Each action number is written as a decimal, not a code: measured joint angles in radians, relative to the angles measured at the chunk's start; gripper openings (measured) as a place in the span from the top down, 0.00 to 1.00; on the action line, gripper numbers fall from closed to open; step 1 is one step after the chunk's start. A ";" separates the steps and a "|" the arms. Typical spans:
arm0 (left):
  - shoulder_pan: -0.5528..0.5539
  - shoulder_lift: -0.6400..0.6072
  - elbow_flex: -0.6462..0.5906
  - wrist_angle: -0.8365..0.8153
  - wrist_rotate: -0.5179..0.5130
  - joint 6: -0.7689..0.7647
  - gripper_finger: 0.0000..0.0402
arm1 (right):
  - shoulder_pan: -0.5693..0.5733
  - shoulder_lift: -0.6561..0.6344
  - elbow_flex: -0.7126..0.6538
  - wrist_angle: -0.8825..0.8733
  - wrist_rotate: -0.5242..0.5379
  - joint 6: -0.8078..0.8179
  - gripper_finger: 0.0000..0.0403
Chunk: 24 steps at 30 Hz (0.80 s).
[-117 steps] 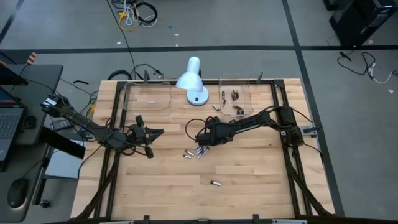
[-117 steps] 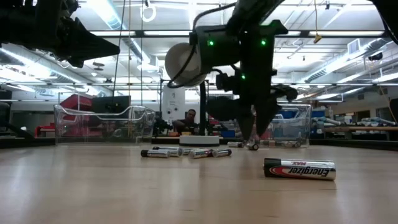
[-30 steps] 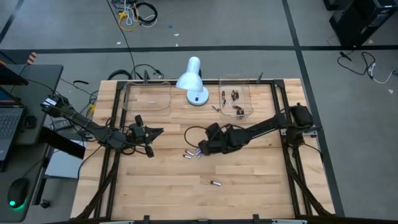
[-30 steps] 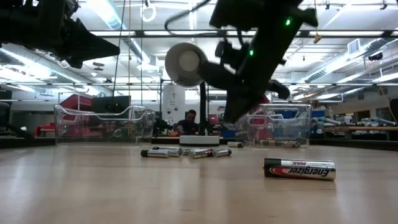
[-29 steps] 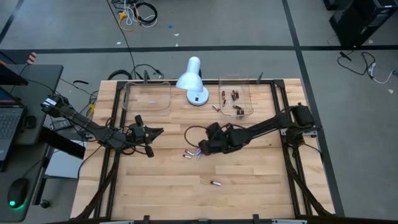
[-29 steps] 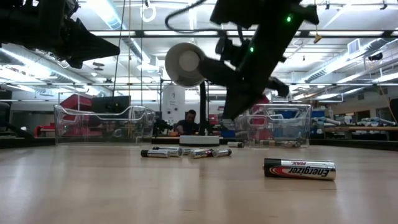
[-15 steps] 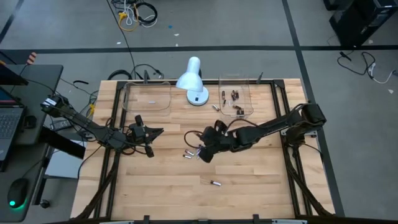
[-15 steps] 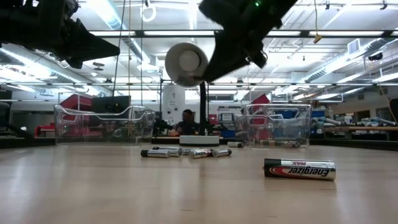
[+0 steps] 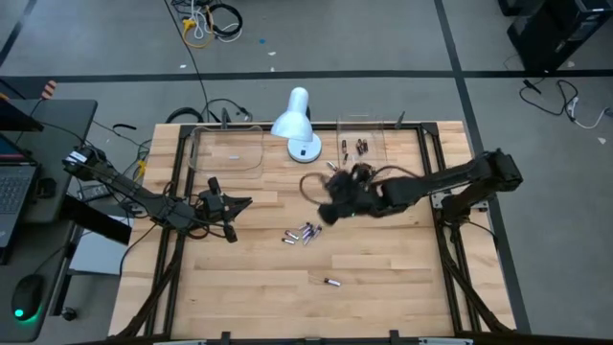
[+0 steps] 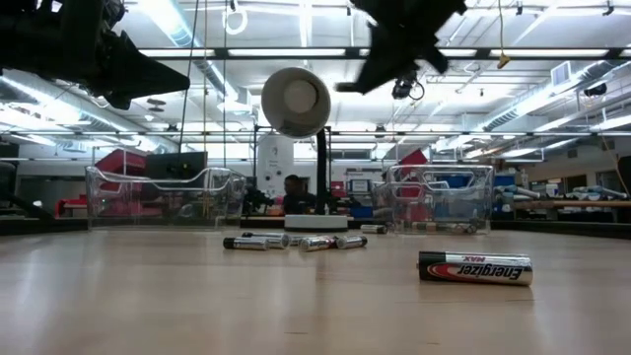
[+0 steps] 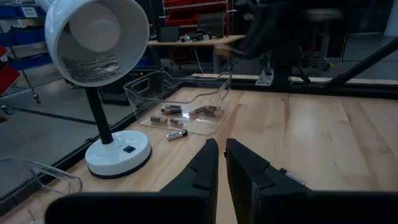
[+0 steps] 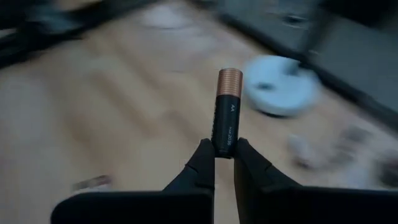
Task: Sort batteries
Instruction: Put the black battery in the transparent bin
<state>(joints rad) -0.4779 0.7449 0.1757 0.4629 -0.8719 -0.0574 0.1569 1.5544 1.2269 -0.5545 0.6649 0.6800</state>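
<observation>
- Right gripper [image 12: 224,157] hangs above the counter [image 9: 383,278], near the right tray [image 9: 378,172]; its fingers are clamped on a black, copper-tipped battery [image 12: 226,112].
- Left gripper [image 11: 221,163] waits over the counter's left side, fingers together, holding nothing.
- Loose batteries [image 9: 302,233] lie mid-counter; one [image 9: 331,283] lies apart, nearer the front.
- More lie in the right tray.

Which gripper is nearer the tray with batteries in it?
Right. The right gripper hovers by the tray's near corner; the left gripper waits across the table.
</observation>
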 joint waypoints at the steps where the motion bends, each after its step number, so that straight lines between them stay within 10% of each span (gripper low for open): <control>1: 0.000 0.000 0.000 0.000 0.000 0.000 0.92 | -0.021 -0.017 0.000 -0.057 0.018 0.037 0.95; 8: 0.000 0.000 0.000 0.001 0.000 0.000 0.92 | -0.285 -0.050 0.000 -0.371 -0.005 0.206 0.95; 24: 0.000 0.000 0.000 0.001 0.000 0.000 0.92 | -0.586 0.031 0.000 -0.247 -0.230 -0.006 0.79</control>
<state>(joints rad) -0.4778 0.7448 0.1757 0.4641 -0.8719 -0.0574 -0.4294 1.5856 1.2270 -0.8016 0.4350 0.6737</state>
